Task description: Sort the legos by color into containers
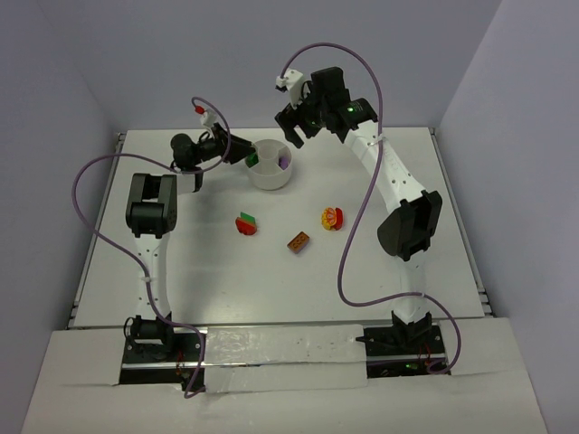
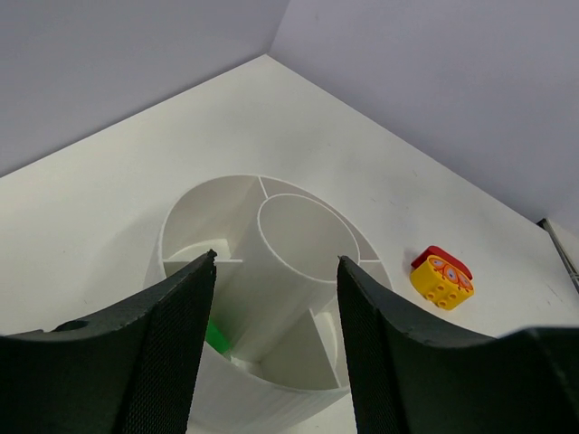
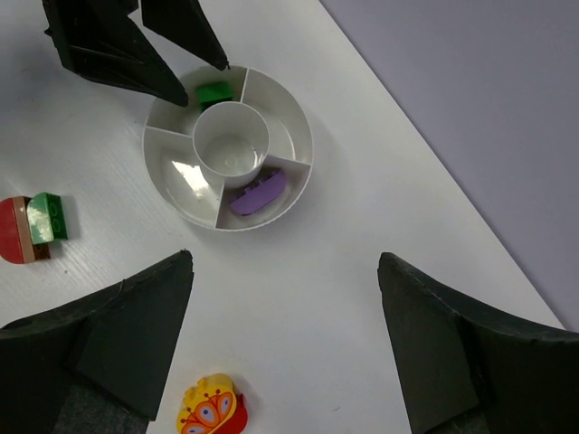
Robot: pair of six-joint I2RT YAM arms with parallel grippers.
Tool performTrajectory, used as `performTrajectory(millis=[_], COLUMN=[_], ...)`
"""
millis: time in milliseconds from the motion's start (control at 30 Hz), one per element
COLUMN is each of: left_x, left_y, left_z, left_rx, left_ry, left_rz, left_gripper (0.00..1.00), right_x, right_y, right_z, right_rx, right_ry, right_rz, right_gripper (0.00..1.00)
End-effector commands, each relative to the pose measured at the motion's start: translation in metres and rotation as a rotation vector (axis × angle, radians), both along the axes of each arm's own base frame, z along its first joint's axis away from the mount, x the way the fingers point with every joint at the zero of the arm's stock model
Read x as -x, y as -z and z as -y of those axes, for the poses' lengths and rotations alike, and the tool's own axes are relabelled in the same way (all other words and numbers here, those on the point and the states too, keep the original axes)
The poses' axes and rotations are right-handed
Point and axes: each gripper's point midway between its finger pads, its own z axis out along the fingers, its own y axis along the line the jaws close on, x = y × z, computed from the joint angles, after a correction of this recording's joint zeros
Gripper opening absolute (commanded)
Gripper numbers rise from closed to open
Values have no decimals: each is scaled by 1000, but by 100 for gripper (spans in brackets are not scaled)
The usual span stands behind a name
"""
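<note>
Currently, in the top view, the white bowl (image 1: 271, 180) stands on the desk (image 1: 181, 271), a smooth round plastic dish with a centre well and wedge sections. The green lego (image 1: 251, 159) lies in its 9 o'clock wedge and the purple lego (image 1: 284, 163) in its 3 o'clock wedge. The left end effector (image 1: 240, 154) hangs at the bowl's 9 o'clock rim, its textured black fingers (image 2: 172, 353) spread and empty, partly screening the green wedge. The right end effector (image 1: 294, 131) hovers at 1 o'clock, jaws apart, holding nothing.

Loose on the matte white desk:
- a red-and-green piece (image 1: 246, 223) at the bowl's 7 o'clock
- an orange-brown studded brick (image 1: 297, 242) at 5 o'clock
- a yellow-and-red piece (image 1: 333, 218) at 4 o'clock
</note>
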Motion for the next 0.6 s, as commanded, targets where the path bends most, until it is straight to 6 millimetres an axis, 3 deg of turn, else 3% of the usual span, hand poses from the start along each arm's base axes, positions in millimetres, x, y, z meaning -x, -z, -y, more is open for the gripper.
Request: performTrajectory(millis=[0,233,300,367,400,467,500,567], left_x=[-4,3,13,23,30,43,48,58], left_y=[-43,-123,-136,-131,-125,-133,-127,-93], left_z=[1,-15,-20,-28,-32,-40,-43,-60], left_rx=[6,-58,-105,-182,-238,-331,-367,-483], left_ry=[-1,-20,-16,-31,-49,-91,-113,-223], left_rz=[120,265,238,197,181,255,238,87], left_gripper=[63,61,60,58,57,56,56,52], right_x=[9,42,53,64,68,77,81,94], right_y=[-25,-24,-31,-19,-27,-14,-12,-2], right_z=[5,15,20,26,29,35,37,41], right_rx=[-27,-10,-15,-8,-23,-18,-20,-40], right_ry=[-7,-54,-57,-39,-29,-10,-3,21], right_rz=[34,-5,0,-30,-14,-41,-49,-88], right_gripper=[90,90,90,91,91,91,92,93])
